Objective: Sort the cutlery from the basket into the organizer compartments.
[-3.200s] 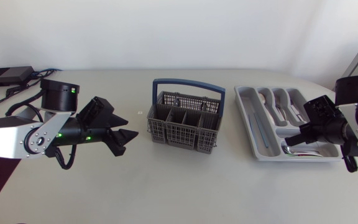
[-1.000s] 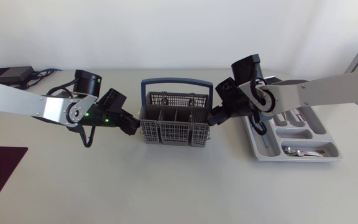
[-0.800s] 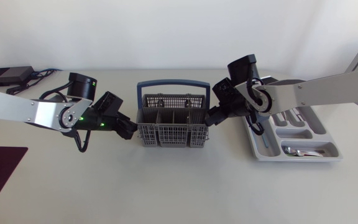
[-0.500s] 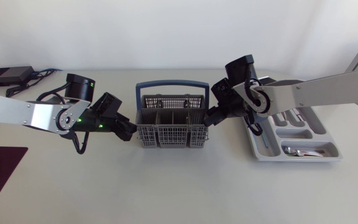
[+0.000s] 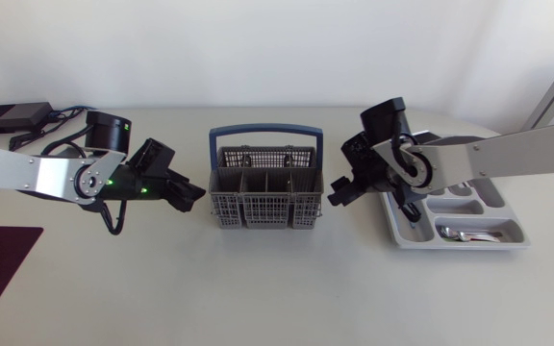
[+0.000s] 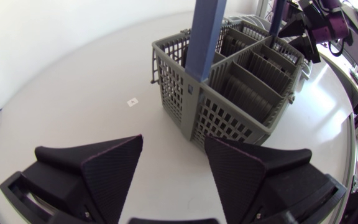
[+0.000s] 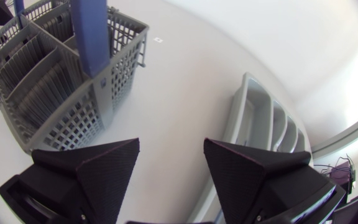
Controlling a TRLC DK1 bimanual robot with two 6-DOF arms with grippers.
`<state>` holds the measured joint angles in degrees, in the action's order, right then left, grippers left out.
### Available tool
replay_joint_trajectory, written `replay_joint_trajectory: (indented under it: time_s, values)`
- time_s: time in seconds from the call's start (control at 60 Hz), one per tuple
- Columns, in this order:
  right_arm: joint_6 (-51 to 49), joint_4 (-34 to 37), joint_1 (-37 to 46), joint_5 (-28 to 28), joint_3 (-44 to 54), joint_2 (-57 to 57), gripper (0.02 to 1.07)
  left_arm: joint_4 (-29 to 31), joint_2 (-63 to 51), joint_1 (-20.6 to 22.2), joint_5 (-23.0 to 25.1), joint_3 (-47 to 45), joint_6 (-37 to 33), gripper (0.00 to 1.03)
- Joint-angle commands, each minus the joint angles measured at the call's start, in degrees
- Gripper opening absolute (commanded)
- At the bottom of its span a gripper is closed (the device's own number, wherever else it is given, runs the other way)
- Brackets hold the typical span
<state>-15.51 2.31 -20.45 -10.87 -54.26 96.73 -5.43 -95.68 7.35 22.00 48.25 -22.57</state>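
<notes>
Two grippers flank the basket [image 5: 264, 187], one at each end. L gripper [image 5: 192, 195]: fingers spread wide, nothing betw. them, tips just short of the basket's end wall, not touching. The basket sits straight ahead of it, w/ the blue handle [image 6: 207, 37] upright over the middle. R gripper [image 5: 338, 195]: also spread wide, holding nothing, tips near the opposite end wall w/ a strip of bare table [image 5: 277, 288] betw. Seen from its wrist, the basket lies ahead to one side and the organizer [image 5: 447, 197] ahead to the other. The organizer is just beside the R gripper and well apart from the L one. Spoons [image 5: 465, 234] lie in its cross compartment, more pcs in the long slots, kind unclear. Small white tag [image 6: 132, 101] lies on the table ahead of the L gripper, near the basket.
</notes>
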Motion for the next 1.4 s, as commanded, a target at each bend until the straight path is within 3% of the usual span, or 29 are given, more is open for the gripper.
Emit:
replay_joint_trajectory:
  time_s: [0.0, 0.15, 0.3, 0.317, 0.4, 0.667, 0.967, 1.133, 1.383]
  values:
    - [-0.58, -0.81, 1.46, -1.17, 2.93, -4.18, 0.91, -0.02, 3.04, -0.85, 0.06, -0.17, -0.72, 0.71]
    - [-1.98, -0.81, 3.04, -1.87, 7.24, -12.26, 1.00, 1.56, 8.49, -2.43, -0.29, -1.49, -0.64, 0.75]
    - [-3.92, -0.72, 5.68, -2.05, 11.28, -21.67, 1.02, 2.79, 15.35, -3.05, -3.28, -3.86, -0.46, 0.81]
    - [-4.27, -0.64, 6.38, -2.05, 12.25, -23.87, 1.02, 2.79, 17.02, -3.14, -3.54, -4.57, -0.46, 0.88]
    - [-5.67, 0.42, 7.44, -1.87, 14.27, -28.61, 1.02, 3.23, 21.32, -3.14, -4.68, -6.33, -0.02, 0.98]
    - [-5.85, 8.94, 14.65, 3.05, 16.91, -41.62, 1.02, 8.33, 31.17, -3.66, -4.95, -8.52, 3.85, 0.98]
    - [-5.94, 13.87, 19.74, 7.18, 21.21, -56.30, 1.02, 12.29, 39.34, -7.71, -4.95, -10.37, 7.19, 0.98]
    - [-5.94, 17.03, 24.05, 12.81, 22.44, -61.66, 1.02, 12.99, 43.56, -8.67, -4.95, -12.30, 8.33, 0.98]
    - [-5.59, 19.75, 25.28, 12.90, 25.26, -73.44, 1.02, 12.55, 54.02, -9.82, -5.12, -16.96, 8.42, 0.98]
